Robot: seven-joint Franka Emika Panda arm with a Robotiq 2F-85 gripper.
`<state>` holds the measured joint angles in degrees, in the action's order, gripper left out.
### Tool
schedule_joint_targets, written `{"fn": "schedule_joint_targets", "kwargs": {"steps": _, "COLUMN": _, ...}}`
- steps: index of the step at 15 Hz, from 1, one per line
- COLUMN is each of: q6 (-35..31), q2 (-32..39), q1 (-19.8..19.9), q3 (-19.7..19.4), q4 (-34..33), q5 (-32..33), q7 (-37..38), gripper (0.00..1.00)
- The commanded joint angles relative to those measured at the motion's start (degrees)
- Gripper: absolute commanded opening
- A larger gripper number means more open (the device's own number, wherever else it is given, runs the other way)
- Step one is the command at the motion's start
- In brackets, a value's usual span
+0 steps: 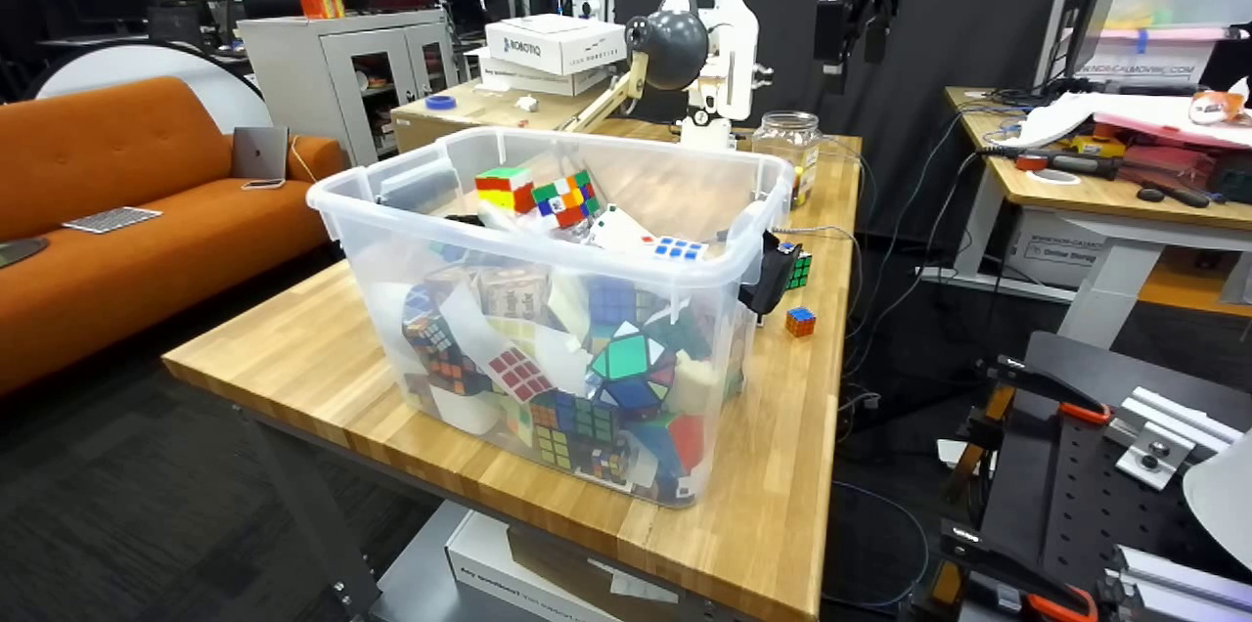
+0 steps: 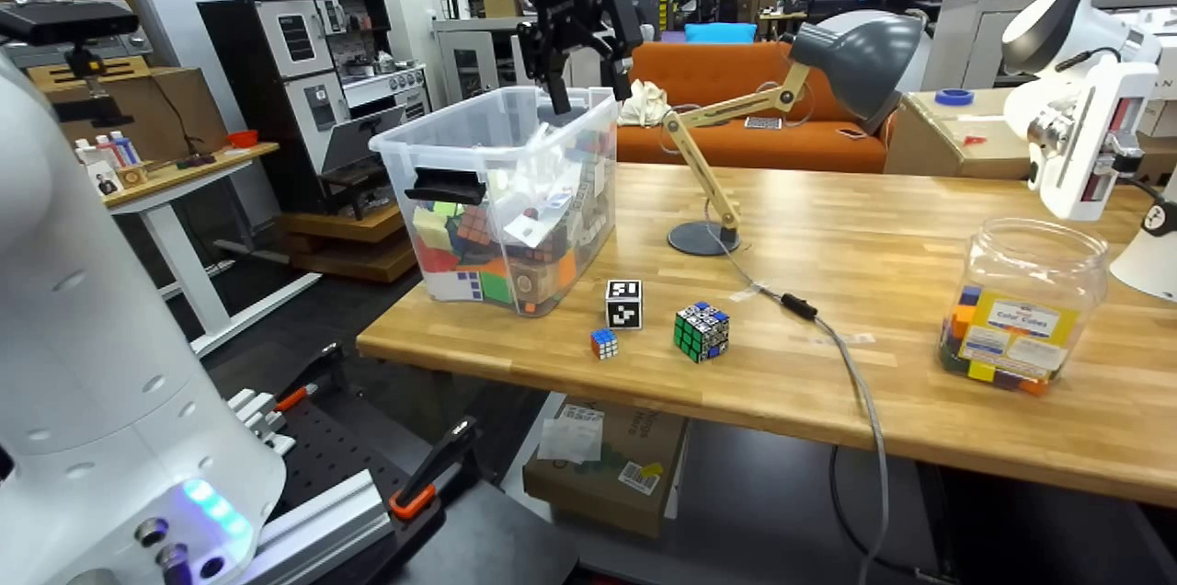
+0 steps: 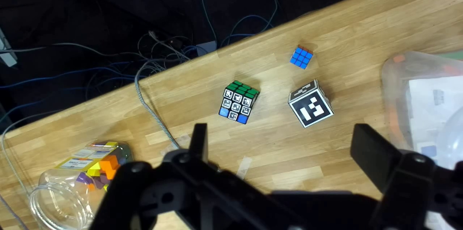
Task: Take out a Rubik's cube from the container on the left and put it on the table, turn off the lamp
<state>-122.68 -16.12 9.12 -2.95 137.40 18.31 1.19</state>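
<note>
Tool (image 2: pixel 590 96) hangs, jaws apart, above the table (image 2: pixel 855 208).

We see a smooth white arm (image 2: pixel 110 355) with rounded sides, its shell (image 2: pixel 55 217) dotted with shallow, oval grey marks (image 2: pixel 154 383). On the base (image 2: pixel 110 521) we note a slanting strip of glowing pale blue light (image 2: pixel 219 509), a metal-ringed round fitting (image 2: pixel 152 532), a plug (image 2: pixel 173 556) with a purplish lower end and a dark oval spot (image 2: pixel 212 567). The gripper (image 2: pixel 589 94) is black and angular; in the wrist view we find 2 flat-faced black fingers (image 3: pixel 374 156), thick links (image 3: pixel 224 183), a round hole (image 3: pixel 167 197) and greyish screw heads (image 3: pixel 419 158).
</note>
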Motion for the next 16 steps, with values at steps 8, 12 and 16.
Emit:
{"fn": "schedule_joint_targets", "kwargs": {"steps": 8, "q6": -1.61, "q2": -0.53, "q1": -3.8, "q3": 1.45, "q4": -0.32, "q5": -0.86, "q7": -3.33, "gripper": 1.0}}
{"fn": "schedule_joint_targets", "kwargs": {"steps": 12, "q6": 0.04, "q2": -0.01, "q1": -0.99, "q3": -0.38, "q4": -0.14, "q5": 0.14, "q7": 0.16, "gripper": 1.0}}
{"fn": "schedule_joint_targets", "kwargs": {"steps": 16, "q6": 0.0, "q2": -0.01, "q1": -1.95, "q3": 0.11, "q4": -0.26, "q5": 0.08, "q7": 0.58, "gripper": 1.0}}
